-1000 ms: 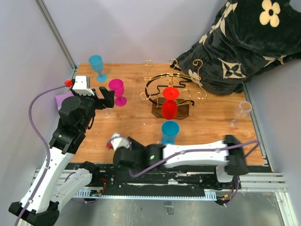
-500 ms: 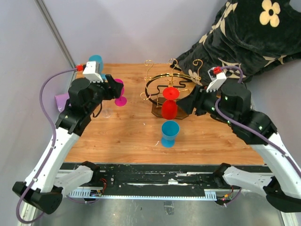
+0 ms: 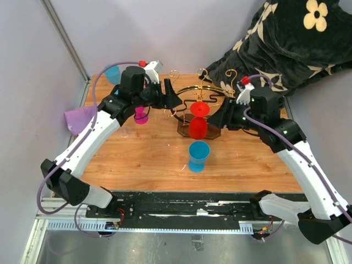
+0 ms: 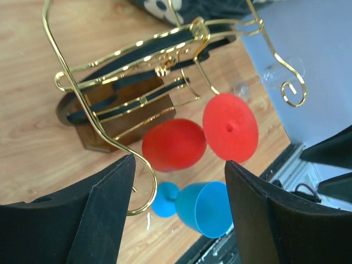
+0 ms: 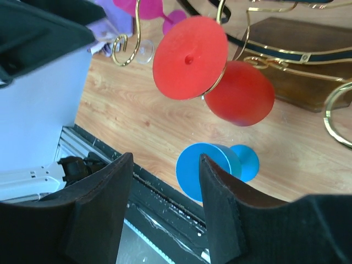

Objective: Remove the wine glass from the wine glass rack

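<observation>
Red glass (image 3: pixel 198 125) hangs bowl-down, stem upright, on the rack (image 3: pixel 184 131) at mid-bench (image 3: pixel 148 159). The right tool (image 3: pixel 221 116), nearer, gapes empty with the glass at 9 o'clock; the left tool (image 3: pixel 171 98), wide and empty, sees it at 4 o'clock.

The wooden table (image 3: pixel 242 165) carries the wine glass rack (image 3: pixel 183 130) toward the back centre; a blue glass (image 3: pixel 198 152) sits near the front; a magenta glass (image 3: pixel 141 116) at left; a second blue glass (image 3: pixel 112 73) in the back-left corner; a purple cloth (image 3: pixel 77 117) lies at the left edge; flowered fabric (image 3: pixel 275 49) covers the back-right corner.
</observation>
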